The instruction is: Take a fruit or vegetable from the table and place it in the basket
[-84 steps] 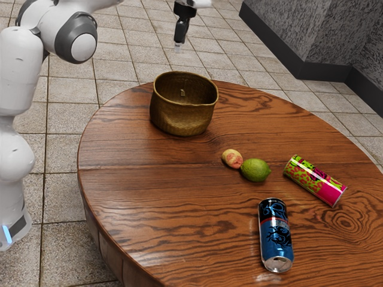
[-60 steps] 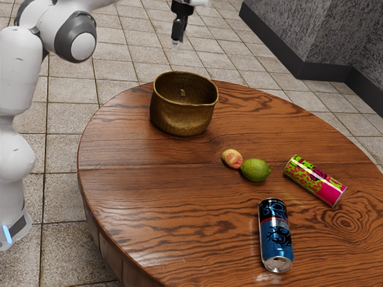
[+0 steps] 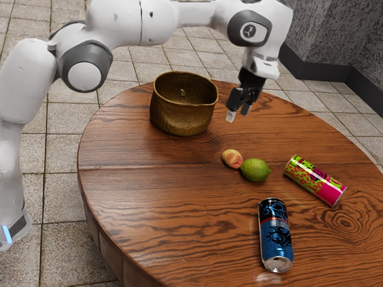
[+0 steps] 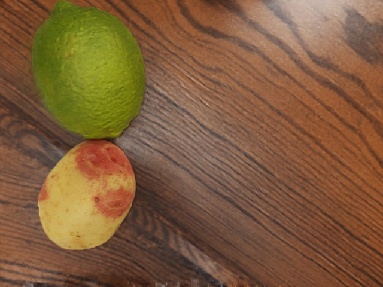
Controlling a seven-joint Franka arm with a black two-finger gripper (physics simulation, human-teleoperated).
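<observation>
My fingers stood wide apart, the gripper (image 3: pixel 238 113) poised above the table (image 3: pixel 131 197). Below lay the red-blotched yellow potato (image 3: pixel 232 158) and, just beside it, the green lime (image 3: pixel 255 170), both on the wood; farther out stood the woven basket (image 3: pixel 182 116), upright, toward the exterior view's left.

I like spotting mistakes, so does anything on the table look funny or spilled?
Yes: the blue can and the pink-and-green can lie on their sides, though cans usually stand. I see no spill. The yellow potato has red patches, perhaps just its colouring.
</observation>
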